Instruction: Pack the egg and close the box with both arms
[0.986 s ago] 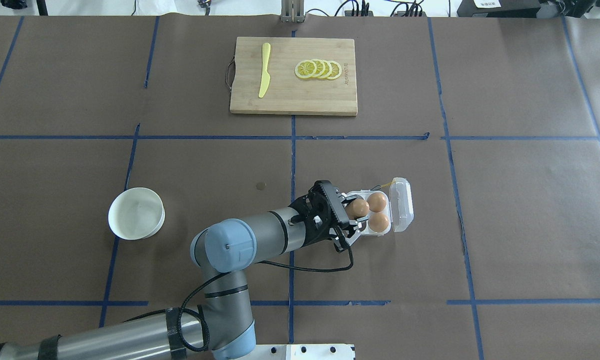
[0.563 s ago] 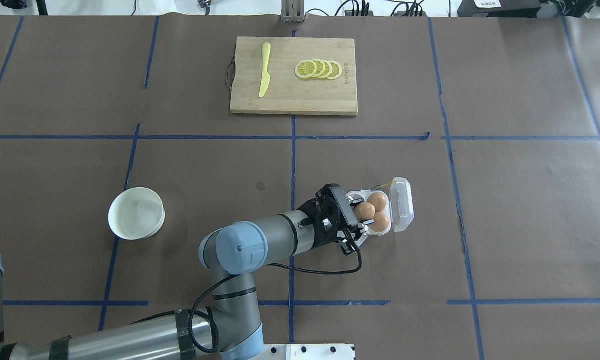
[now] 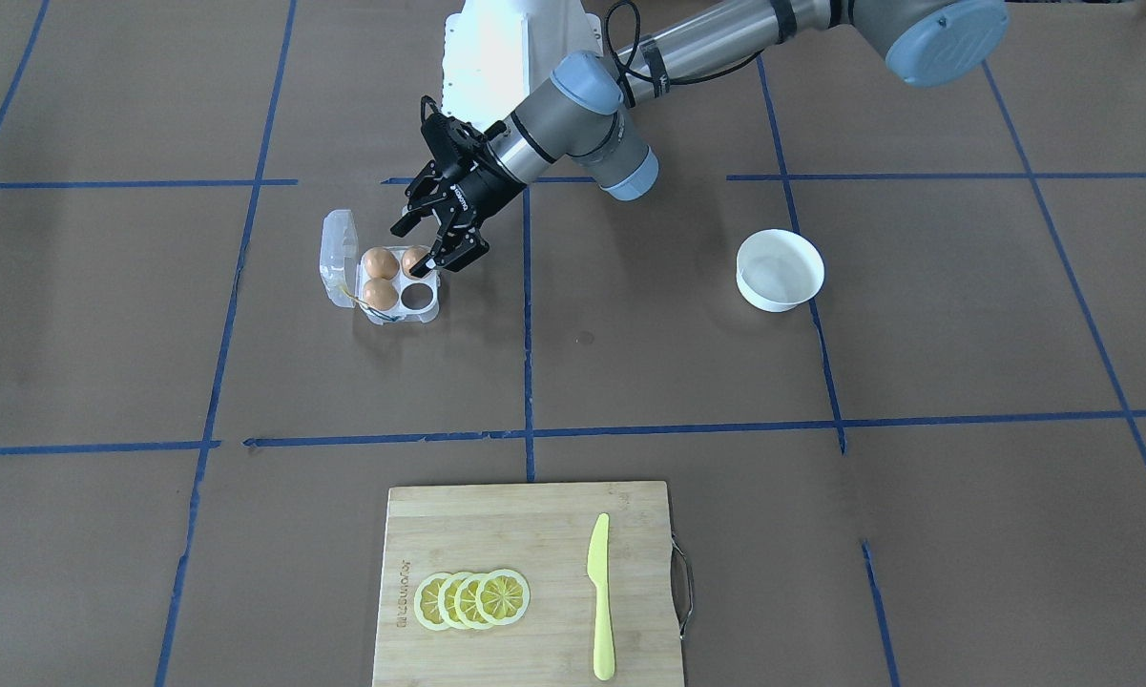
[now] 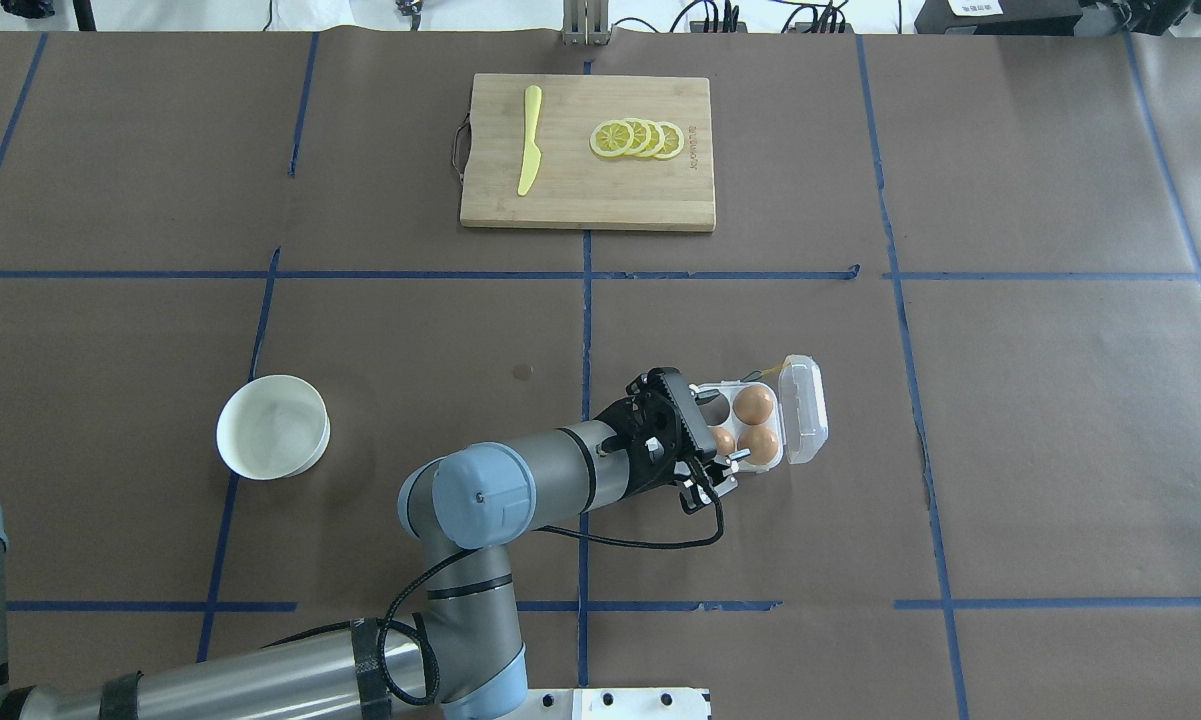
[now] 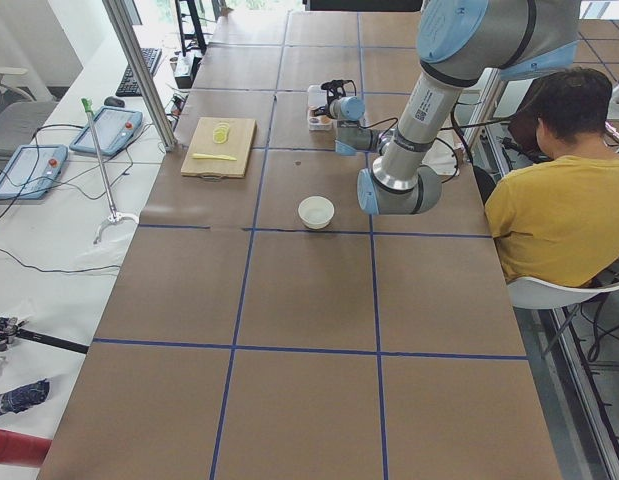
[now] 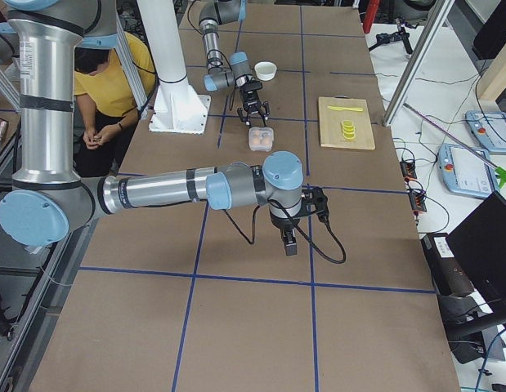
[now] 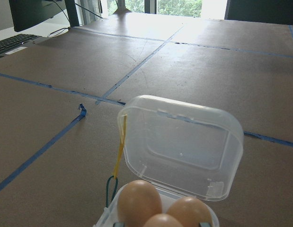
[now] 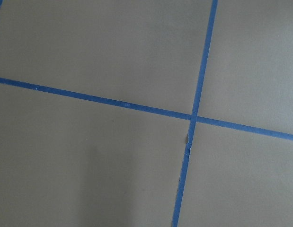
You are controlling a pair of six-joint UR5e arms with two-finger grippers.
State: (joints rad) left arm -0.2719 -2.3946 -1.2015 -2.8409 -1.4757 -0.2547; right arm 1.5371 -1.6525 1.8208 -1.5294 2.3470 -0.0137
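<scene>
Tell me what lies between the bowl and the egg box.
In the front-facing view, only bare table paper, crossed by one blue tape line, lies between bowl and box. The left gripper hangs over the box's robot-side edge.

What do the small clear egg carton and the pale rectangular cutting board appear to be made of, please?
The small clear egg carton looks like thin glossy plastic: see-through, with moulded ridges and highlights on its lid. The pale rectangular cutting board looks like matt wood, possibly bamboo: tan, with faint lengthwise strips.
</scene>
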